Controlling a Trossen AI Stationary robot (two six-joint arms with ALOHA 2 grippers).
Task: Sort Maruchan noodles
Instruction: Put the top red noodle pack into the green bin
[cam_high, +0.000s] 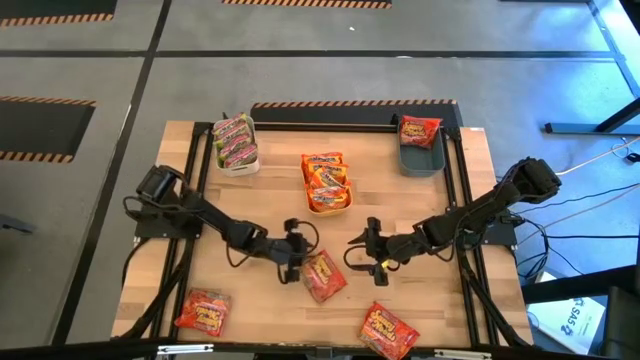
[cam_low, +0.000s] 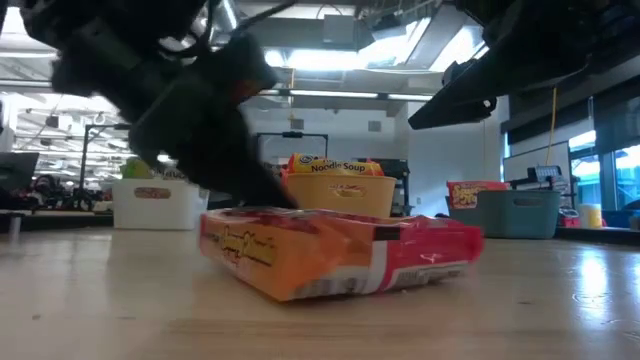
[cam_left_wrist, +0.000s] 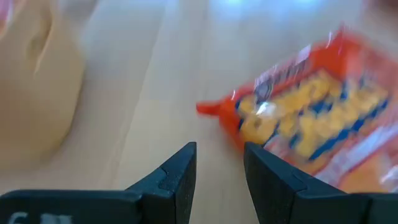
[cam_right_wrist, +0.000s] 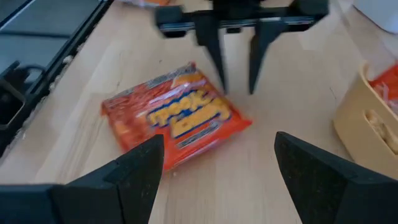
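A red and orange Maruchan noodle packet (cam_high: 322, 276) lies flat on the wooden table near its middle; it also shows in the low view (cam_low: 340, 250) and in the right wrist view (cam_right_wrist: 174, 115). My left gripper (cam_high: 295, 266) is open just left of it, its fingers (cam_left_wrist: 180, 177) apart, with the packet's crimped end (cam_left_wrist: 208, 109) ahead of them and nothing between them. My right gripper (cam_high: 369, 250) stands wide open to the packet's right and faces it, its fingers (cam_right_wrist: 134, 168) clear of it. Two more red packets lie near the front edge, one at the left (cam_high: 204, 312) and one right of centre (cam_high: 388, 332).
Three bins stand at the far side: a white bin (cam_high: 236, 143) with green-pink packets, a yellow bin (cam_high: 327, 184) with orange-yellow packets, and a blue-grey bin (cam_high: 420, 146) with a red packet. A black rail frame (cam_high: 455, 180) runs around the table.
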